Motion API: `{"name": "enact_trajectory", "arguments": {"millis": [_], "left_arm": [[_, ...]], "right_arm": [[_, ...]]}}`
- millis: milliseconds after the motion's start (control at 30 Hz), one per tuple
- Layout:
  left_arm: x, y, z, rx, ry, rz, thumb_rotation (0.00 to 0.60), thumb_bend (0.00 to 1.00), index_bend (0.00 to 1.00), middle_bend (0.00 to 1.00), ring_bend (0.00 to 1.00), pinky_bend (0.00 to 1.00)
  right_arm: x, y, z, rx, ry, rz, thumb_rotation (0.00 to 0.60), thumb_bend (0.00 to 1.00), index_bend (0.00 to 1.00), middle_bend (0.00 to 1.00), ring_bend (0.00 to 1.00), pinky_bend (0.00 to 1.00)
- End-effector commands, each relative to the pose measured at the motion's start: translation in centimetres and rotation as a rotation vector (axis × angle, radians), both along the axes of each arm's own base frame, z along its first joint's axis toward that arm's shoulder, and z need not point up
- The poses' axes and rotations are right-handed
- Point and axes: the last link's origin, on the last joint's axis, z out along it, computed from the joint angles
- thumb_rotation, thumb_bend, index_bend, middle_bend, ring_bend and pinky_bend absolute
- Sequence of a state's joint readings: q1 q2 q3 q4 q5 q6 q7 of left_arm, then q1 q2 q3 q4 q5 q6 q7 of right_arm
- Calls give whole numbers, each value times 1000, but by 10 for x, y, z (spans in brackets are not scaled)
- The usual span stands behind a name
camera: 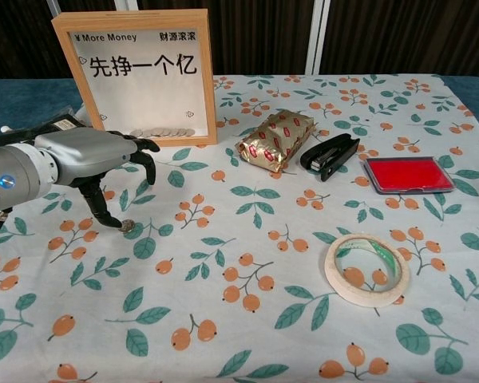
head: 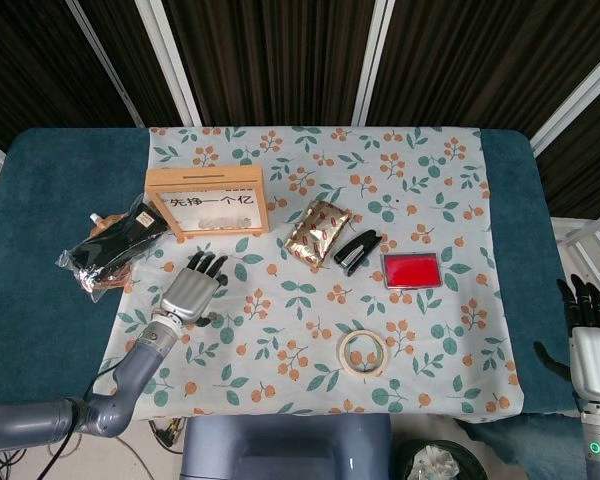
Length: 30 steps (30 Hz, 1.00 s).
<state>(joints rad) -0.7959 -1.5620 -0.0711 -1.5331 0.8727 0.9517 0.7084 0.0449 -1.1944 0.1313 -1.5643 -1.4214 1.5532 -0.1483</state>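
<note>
The fingers [camera: 104,209] of the left hand [camera: 88,159] curl down like a claw onto the floral cloth [camera: 247,335], only the thumb tip at a small coin [camera: 128,227] that lies flat on the fabric. Whether the coin is already touched cannot be told from either view. A flat coin on soft cloth probably wants a low, close pinch: thumb and one finger pressed at opposite edges, so that it tips up instead of sliding or bunching the fabric. Just behind the hand stands the wooden-framed coin box [camera: 136,72], upright, with a row of coins [camera: 161,132] along its bottom ledge. A black plastic packet [head: 110,245] lies to its left. Further out on the bench [head: 50,330] are a gold foil packet [camera: 276,140], a black stapler [camera: 329,154], a red ink pad [camera: 407,174] and a roll of tape [camera: 367,270]. The right hand [head: 592,330] hangs off the bench's right edge, fingers spread and holding nothing.
</note>
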Motion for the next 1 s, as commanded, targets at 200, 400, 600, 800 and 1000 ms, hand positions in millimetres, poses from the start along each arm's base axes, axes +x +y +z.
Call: {"name": "enact_trajectory", "arguments": {"millis": [200, 400, 600, 800, 1000], "left_arm": [[0, 0, -1, 0, 7, -4, 600, 111, 333, 0, 0, 0], [0, 0, -3, -5, 5, -6, 600, 111, 338, 0, 0, 0], [0, -1, -5, -6, 10, -11, 600, 111, 342, 0, 0, 0], [-1, -1, -7, -10, 11, -10, 600, 111, 352, 0, 0, 0], [-4, -2, -7, -10, 19, -11, 600, 111, 370, 0, 0, 0]], "right_arm": [[0, 0, 1, -1, 1, 0, 600, 300, 0, 0, 0, 0], [-1, 0, 0, 1, 2, -2, 600, 299, 0, 0, 0, 0], [-1, 0, 0, 0, 2, -2, 600, 299, 0, 0, 0, 0], [-1, 0, 1, -1, 2, -2, 600, 300, 0, 0, 0, 0], [-1, 0, 1, -1, 3, -4, 600, 300, 0, 0, 0, 0]]}}
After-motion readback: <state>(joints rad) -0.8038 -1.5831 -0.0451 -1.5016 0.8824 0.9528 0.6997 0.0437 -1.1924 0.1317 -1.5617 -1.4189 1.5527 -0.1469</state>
